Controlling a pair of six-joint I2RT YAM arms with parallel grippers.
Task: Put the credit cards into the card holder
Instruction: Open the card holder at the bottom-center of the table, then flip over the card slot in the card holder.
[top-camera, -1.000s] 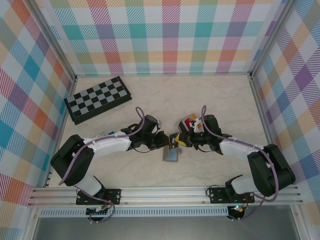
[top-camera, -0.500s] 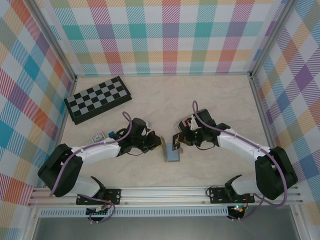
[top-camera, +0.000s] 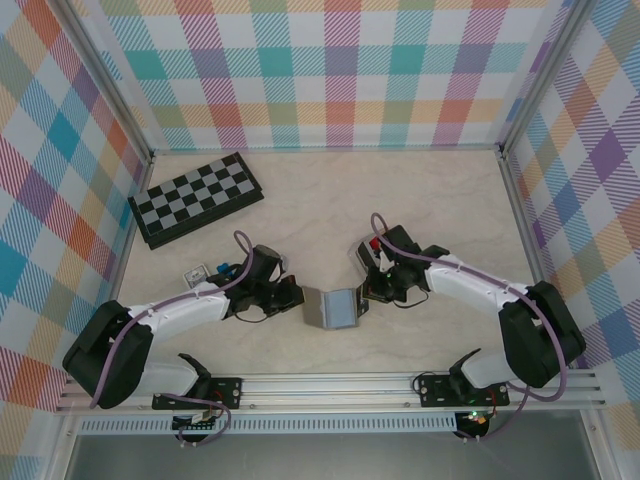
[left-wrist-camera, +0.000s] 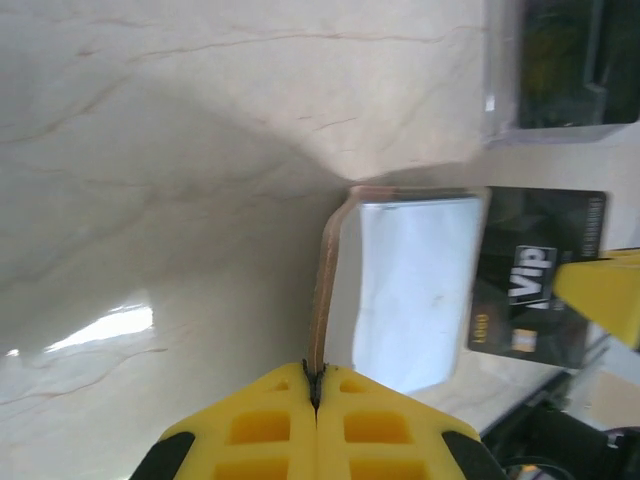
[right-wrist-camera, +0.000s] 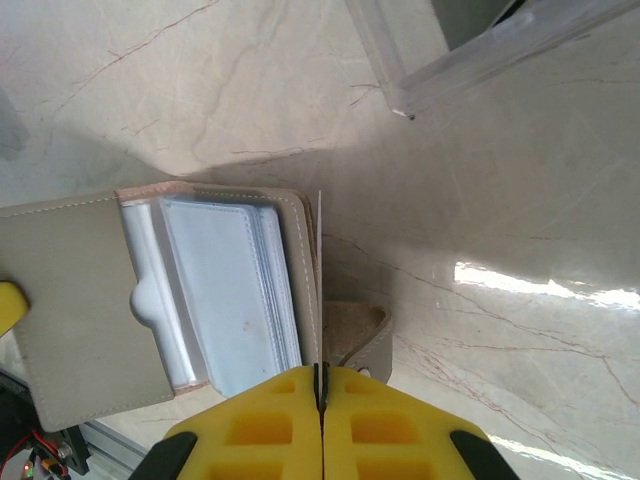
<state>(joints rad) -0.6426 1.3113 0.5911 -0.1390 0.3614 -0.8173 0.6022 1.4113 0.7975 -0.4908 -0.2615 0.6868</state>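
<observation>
The card holder (top-camera: 338, 308) lies spread open on the table between the two arms, its clear sleeves (right-wrist-camera: 230, 290) facing up inside a beige cover (right-wrist-camera: 70, 300). My left gripper (left-wrist-camera: 315, 380) is shut on the edge of the holder's left flap (left-wrist-camera: 322, 290). The right gripper (right-wrist-camera: 321, 375) is shut on a black credit card (left-wrist-camera: 535, 290) marked VIP. In the right wrist view that card shows edge-on, against the holder's right edge. A red corner of the other credit cards (top-camera: 375, 243) peeks out behind the right wrist.
A black-and-grey chequered board (top-camera: 195, 198) lies at the back left. Small blue blocks (top-camera: 222, 268) sit beside the left arm. An aluminium rail (top-camera: 330, 385) runs along the near edge, and chequered walls close in the table's sides and back.
Both grippers have come down and toward the near edge. The holder, earlier narrow and half-folded, now lies spread open, its left flap pulled left. The right gripper's card now sits at the holder's right edge.
</observation>
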